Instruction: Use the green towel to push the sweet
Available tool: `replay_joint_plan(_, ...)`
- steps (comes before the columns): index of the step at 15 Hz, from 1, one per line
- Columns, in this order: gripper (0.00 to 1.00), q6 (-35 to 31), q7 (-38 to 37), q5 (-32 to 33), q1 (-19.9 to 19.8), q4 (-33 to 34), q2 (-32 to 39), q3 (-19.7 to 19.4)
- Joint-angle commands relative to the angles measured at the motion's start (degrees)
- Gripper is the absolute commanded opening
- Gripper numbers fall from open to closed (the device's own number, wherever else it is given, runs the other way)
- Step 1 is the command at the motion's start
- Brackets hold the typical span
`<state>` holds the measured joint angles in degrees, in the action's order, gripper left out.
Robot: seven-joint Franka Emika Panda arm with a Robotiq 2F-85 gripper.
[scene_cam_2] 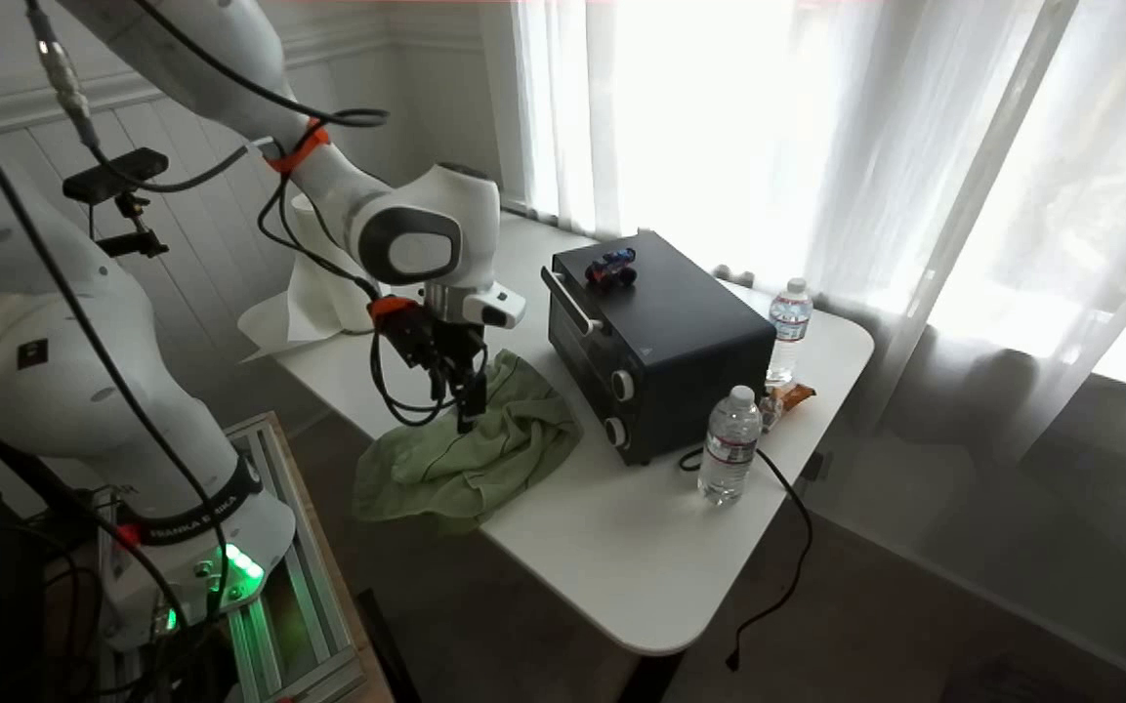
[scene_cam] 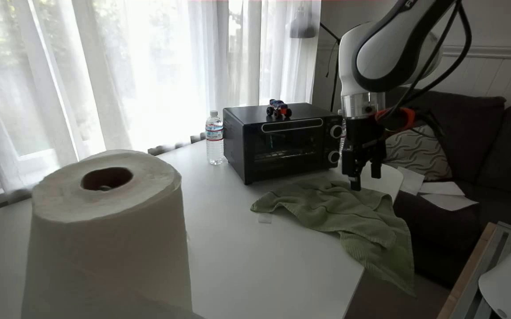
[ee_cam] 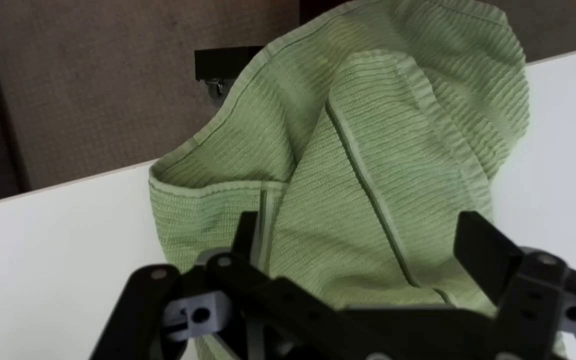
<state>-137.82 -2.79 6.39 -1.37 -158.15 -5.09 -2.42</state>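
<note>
Hand spread over towel, white table, sheer curtains

In an exterior view, "FRANKA EMIKA" reads on the black band of the robot base. Labels on the near bottle and far bottle — print too small to read. Small mark on the oven — not readable.

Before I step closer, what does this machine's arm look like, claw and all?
The arm is white and rounded, with black-edged oval panels, orange bands and black cables along it. A dark ring low down reads FRANKA EMIKA, with green lights glowing beneath. Past a silvery collar, the claw is black, with two blunt fingers.
</note>
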Motion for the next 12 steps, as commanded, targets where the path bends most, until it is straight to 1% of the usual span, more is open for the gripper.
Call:
replay_joint_plan(1,1.0,-0.82,-0.36,0.26,-0.29,0.09,2.01,0.32)
replay_joint_plan(3,1.0,-1.75,-0.58,0.43,-0.21,0.3,4.27,0.24)
replay_joint_plan(6,1.0,-1.79,-0.6,0.45,-0.2,0.47,4.53,0.24)
replay_joint_plan(7,1.0,-1.74,0.27,-0.32,0.06,0.64,5.61,0.47)
replay_joint_plan(10,1.0,-2.93,-2.19,-2.23,0.84,0.48,8.06,1.15)
replay_joint_plan(12,1.0,-3.49,-4.39,-2.36,1.23,0.49,9.65,1.45)
